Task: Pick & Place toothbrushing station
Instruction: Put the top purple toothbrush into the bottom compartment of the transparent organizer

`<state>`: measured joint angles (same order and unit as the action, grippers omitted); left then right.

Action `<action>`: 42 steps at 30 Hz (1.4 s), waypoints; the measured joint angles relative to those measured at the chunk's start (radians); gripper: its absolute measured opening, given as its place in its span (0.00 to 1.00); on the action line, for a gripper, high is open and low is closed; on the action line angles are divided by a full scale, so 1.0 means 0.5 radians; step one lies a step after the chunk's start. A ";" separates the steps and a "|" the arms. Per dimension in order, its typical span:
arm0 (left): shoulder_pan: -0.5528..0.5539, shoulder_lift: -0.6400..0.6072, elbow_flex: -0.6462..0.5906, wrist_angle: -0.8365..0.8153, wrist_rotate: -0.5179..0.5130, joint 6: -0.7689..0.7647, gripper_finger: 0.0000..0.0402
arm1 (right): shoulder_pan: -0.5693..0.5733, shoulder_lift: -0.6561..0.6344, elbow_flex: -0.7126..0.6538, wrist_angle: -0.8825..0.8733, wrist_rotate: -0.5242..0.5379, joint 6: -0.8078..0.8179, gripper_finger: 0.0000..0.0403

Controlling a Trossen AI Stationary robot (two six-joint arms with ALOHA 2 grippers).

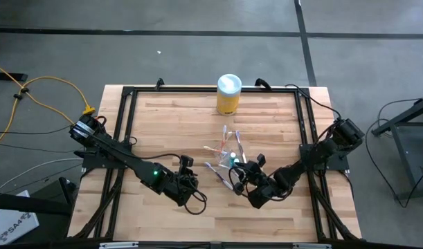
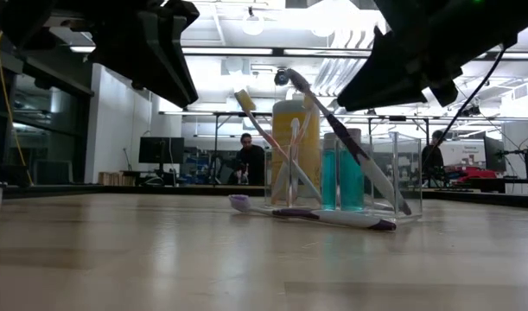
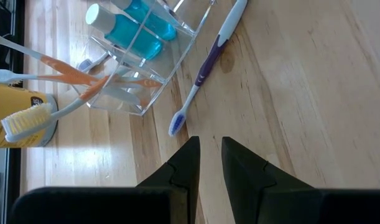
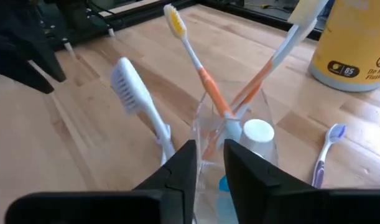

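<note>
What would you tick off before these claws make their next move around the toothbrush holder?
1. Clear holder upright on the table: ok.
2. Blue tube inside the holder: ok.
3. Orange toothbrushes standing in the holder: ok.
4. Purple toothbrush in the holder: not ok, it lies on the wood beside it.
5. Right claw free of the holder: ok.
6. Left claw empty, facing the purple toothbrush: ok.
</note>
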<state>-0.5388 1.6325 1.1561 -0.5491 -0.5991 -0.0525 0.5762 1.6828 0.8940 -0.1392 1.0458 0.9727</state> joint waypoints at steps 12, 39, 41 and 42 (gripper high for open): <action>0.000 0.000 0.000 0.000 0.001 0.000 0.15 | 0.000 -0.173 0.001 -0.011 0.134 -0.133 0.26; 0.028 0.000 0.001 0.082 0.243 0.091 0.15 | -0.437 -0.595 0.002 -1.147 -0.489 0.131 0.27; 0.055 0.000 0.001 0.134 0.242 0.134 0.15 | -0.497 -0.595 0.002 -1.146 -0.505 -0.036 0.27; 0.071 0.000 0.001 0.160 0.242 0.153 0.15 | -0.524 -0.599 0.002 -1.148 -0.532 -0.120 0.27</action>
<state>-0.5034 1.6325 1.1564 -0.4690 -0.4782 0.0238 0.3141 1.3831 0.8951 -0.7134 0.7796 0.9126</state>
